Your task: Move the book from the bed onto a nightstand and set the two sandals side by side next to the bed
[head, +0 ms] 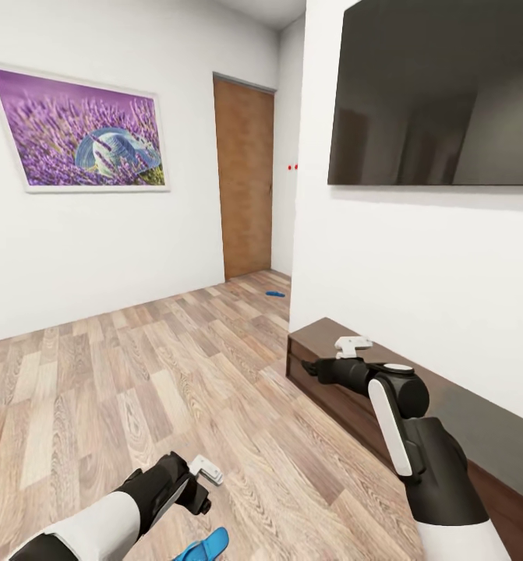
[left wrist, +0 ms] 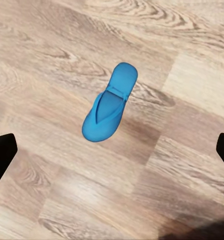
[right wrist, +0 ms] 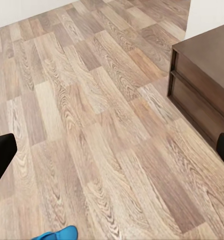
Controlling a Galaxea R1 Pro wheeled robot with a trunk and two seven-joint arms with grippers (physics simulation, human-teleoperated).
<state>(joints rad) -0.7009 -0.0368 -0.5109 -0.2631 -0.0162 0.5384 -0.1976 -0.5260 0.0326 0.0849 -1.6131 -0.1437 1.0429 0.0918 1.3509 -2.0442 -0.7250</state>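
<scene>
Two blue sandals on the plank floor, both pincers empty.

Head view: near sandal [head: 205, 547] lies just below the left pincer [head: 203, 485]; the far sandal [head: 275, 294] lies by the door [head: 244, 178], well beyond the right pincer [head: 312, 365], whose spread I cannot tell here.
Left wrist view: fingers [left wrist: 0, 156] wide, sandal on the floor [left wrist: 51, 60] between them.
Right wrist view: fingers [right wrist: 1, 155] wide; low cabinet [right wrist: 204, 85] ahead.

Near sandal [left wrist: 109, 107]: bright blue, I see
Floor [head: 136, 374]: my view shows light brown wood grain
Left picture [head: 80, 129]: purple flowers, white frame
Door [head: 244, 183]: mid-brown wood
Right cabinet [right wrist: 204, 85]: glossy dark brown
</scene>
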